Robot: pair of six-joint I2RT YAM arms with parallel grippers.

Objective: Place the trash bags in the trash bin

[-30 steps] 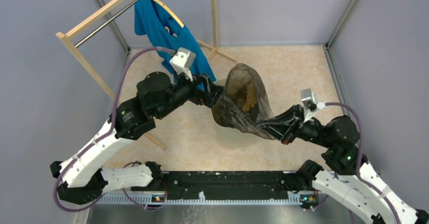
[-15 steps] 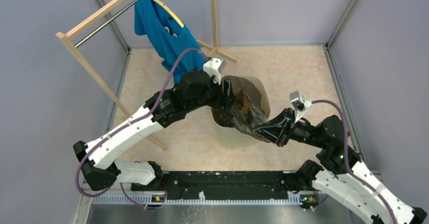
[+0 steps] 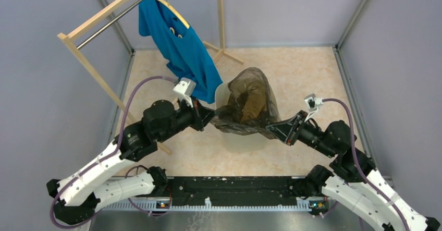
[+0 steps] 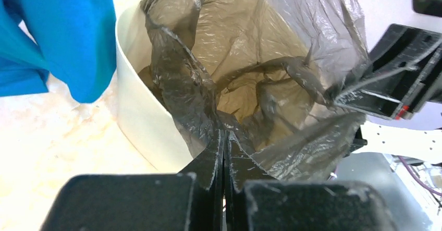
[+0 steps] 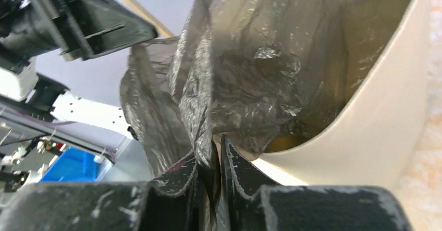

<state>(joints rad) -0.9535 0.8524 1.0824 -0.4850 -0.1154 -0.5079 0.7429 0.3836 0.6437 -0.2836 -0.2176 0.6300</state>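
Pinching bag on opposite edges with left and right jaws, sagging into bin mouth. Risks tearing thin film if pulled wider, or snagging nearby shirt.

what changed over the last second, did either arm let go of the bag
The left gripper swung out over the trash bin, then pulled back to the near left, drawing the edge of the trash bag with it. The right gripper moved lower. Both now pinch the bag; neither let go. Bin, blue shirt and wooden rack have not moved.
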